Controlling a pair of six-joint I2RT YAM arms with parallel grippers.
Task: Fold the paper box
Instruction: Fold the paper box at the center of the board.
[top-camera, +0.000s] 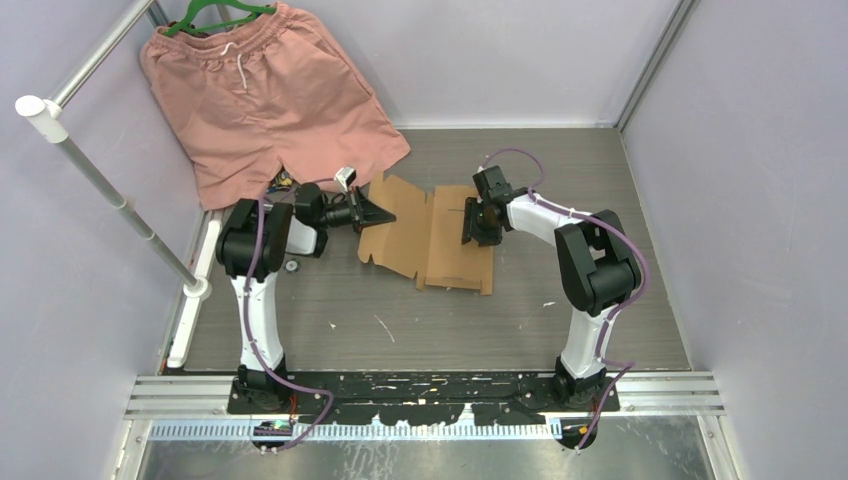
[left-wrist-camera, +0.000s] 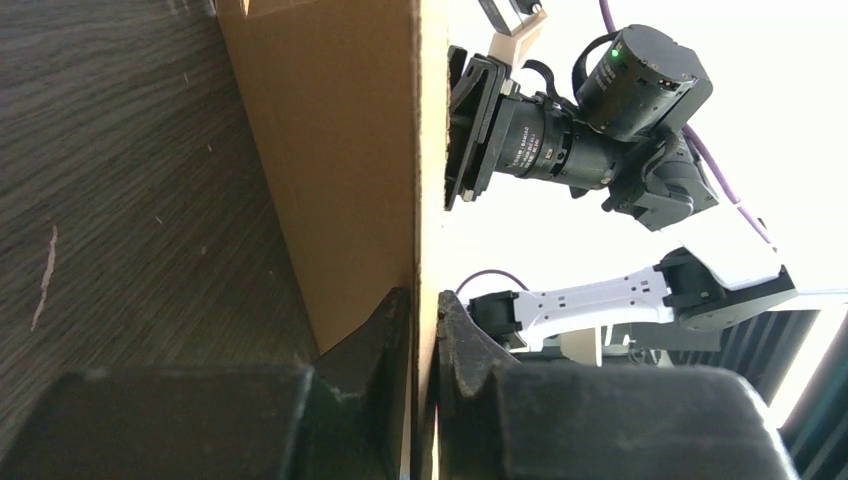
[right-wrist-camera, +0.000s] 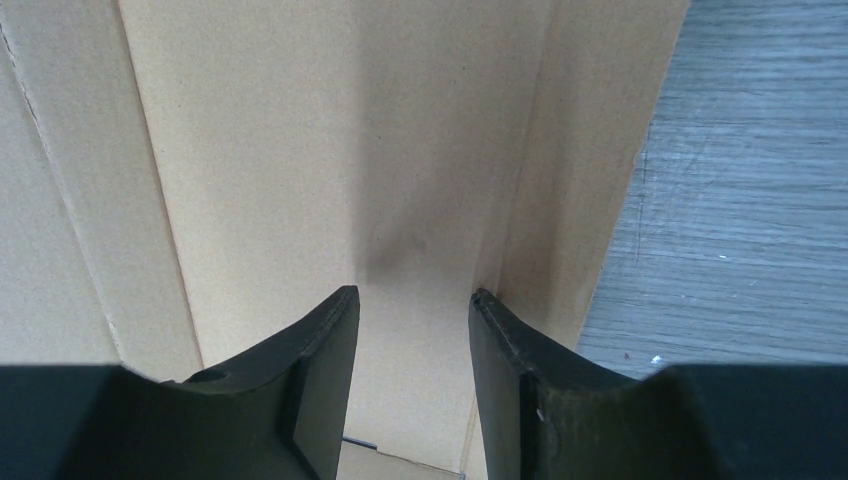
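The paper box (top-camera: 430, 235) is a flat brown cardboard sheet with creases and notched flaps, lying mid-table. My left gripper (top-camera: 385, 216) is shut on its left edge; in the left wrist view my left gripper (left-wrist-camera: 425, 312) pinches the thin cardboard panel (left-wrist-camera: 340, 150), which stands edge-on. My right gripper (top-camera: 470, 232) points down onto the sheet's right part. In the right wrist view my right gripper (right-wrist-camera: 412, 300) is open, its jaws apart just above the creased cardboard (right-wrist-camera: 330, 140), with nothing between them.
Salmon-pink shorts (top-camera: 265, 95) hang on a green hanger at the back left, reaching down to the table beside the left arm. A white rail (top-camera: 110, 190) runs down the left side. Walls close in on both sides. Dark wood-grain tabletop (right-wrist-camera: 760, 180) borders the sheet's right edge.
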